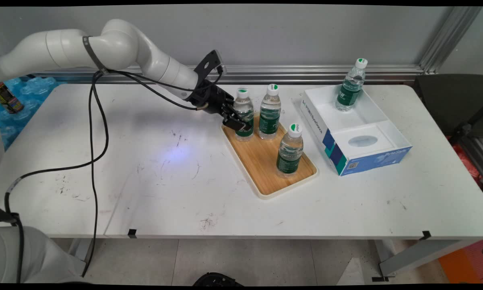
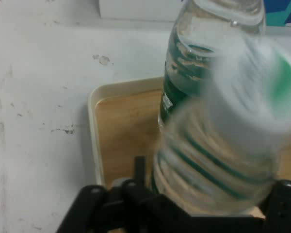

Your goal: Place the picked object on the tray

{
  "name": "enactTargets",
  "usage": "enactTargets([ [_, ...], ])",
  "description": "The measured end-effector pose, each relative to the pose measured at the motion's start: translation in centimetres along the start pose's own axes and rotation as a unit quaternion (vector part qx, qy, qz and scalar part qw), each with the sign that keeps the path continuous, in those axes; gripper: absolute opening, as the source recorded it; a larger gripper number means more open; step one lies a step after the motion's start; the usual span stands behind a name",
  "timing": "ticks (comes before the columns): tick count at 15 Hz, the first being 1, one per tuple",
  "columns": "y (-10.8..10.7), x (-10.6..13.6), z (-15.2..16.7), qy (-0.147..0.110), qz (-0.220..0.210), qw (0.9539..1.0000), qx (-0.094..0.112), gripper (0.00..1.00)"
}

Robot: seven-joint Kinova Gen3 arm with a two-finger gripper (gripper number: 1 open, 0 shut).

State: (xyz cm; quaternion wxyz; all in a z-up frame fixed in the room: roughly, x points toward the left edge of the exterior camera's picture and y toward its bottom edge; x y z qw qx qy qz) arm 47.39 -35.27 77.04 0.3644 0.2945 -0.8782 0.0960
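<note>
My black gripper is shut on the lower body of a clear water bottle with a green label and a white cap, at the far left corner of a wooden tray. In the hand view this bottle fills the space between the fingers of the gripper, leans towards the camera, and its cap is blurred. A second bottle stands just to its right on the tray and shows behind the held bottle as well. A third bottle stands nearer the tray's front end.
Right of the tray lies an open white and blue box with a bottle standing in its far compartment. Black cables hang from the arm over the table's left half. A blue pack and a can lie off the table's left edge.
</note>
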Motion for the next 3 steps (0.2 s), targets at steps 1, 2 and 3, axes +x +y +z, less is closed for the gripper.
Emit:
enactTargets([
  [1, 0.00, -0.06, -0.01, 0.000, 0.000, 1.0000, 0.000, 1.00],
  [2, 0.01, -0.20, -0.01, 0.000, -0.001, 1.0000, -0.002, 1.00],
  [3, 0.02, -0.35, -0.06, 0.000, -0.002, 1.0000, -0.002, 1.00],
])
